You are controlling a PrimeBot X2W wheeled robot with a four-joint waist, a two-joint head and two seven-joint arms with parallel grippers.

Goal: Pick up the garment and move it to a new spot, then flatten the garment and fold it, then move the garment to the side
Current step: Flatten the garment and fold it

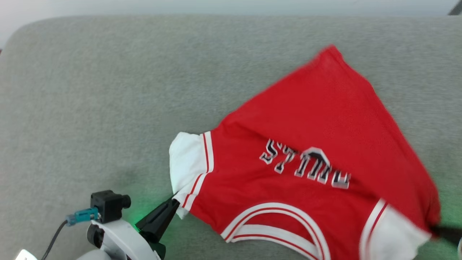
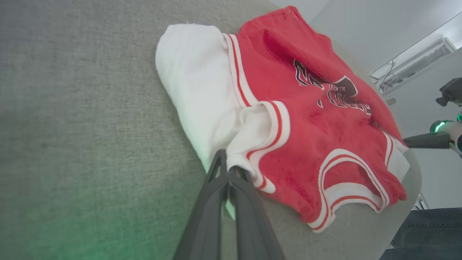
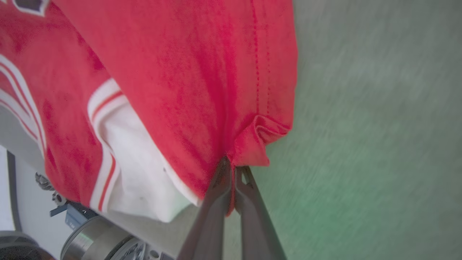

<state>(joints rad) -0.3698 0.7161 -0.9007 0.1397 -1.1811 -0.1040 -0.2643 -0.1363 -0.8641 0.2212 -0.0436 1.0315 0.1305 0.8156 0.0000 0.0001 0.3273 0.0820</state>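
On the grey cloth-covered surface (image 1: 108,90) in front of the robot, the red shirt (image 1: 325,119) lies toward the right side. Its print faces up, its collar is nearest the robot and one red corner points away. The black lettering (image 1: 306,164) reads upside down from the robot's side. The left gripper (image 2: 228,169) has its two dark fingers pressed together on the striped edge of the white sleeve (image 1: 186,159) at the shirt's left corner, and the cloth bunches up just above the fingertips. The right gripper (image 3: 231,167) is likewise clamped on the shirt. Its fingers are closed on a crumpled bit of stitched red edge just beside the other white sleeve (image 3: 140,173), which the red cloth partly covers. A green glow (image 1: 144,213) falls on the grey cloth by the left gripper.
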